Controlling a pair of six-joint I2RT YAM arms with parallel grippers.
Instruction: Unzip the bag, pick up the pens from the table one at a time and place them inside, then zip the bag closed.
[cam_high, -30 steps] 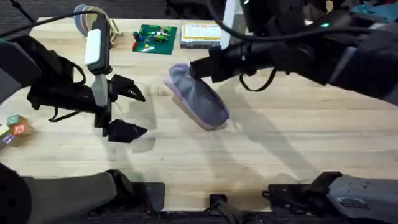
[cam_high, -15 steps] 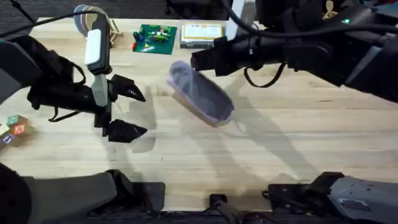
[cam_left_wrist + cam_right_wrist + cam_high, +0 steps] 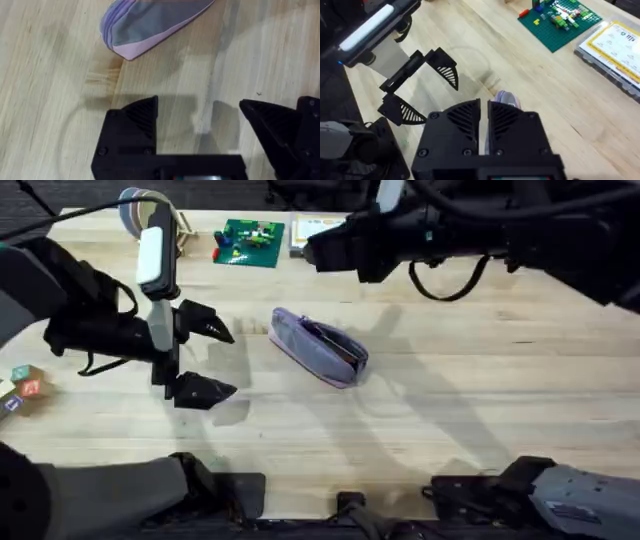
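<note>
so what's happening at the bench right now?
Two arms are working on a purple bag that lies on the table, touched by neither gripper. The right gripper is shut and raised above the far side, near the green brick plate. The left gripper hangs open beside the bag.

The bag (image 3: 318, 347) is soft woven cloth, matt lavender, with a greyer panel and a paler pink-lilac edge strip visible in the left wrist view (image 3: 150, 25). The table (image 3: 480, 400) is light wood in joined planks, smooth, with a low satin sheen and visible grain. The left gripper (image 3: 200, 127) and right gripper (image 3: 485, 117) are matt black plastic; their fingers (image 3: 465, 116) carry moulded ribs.
</note>
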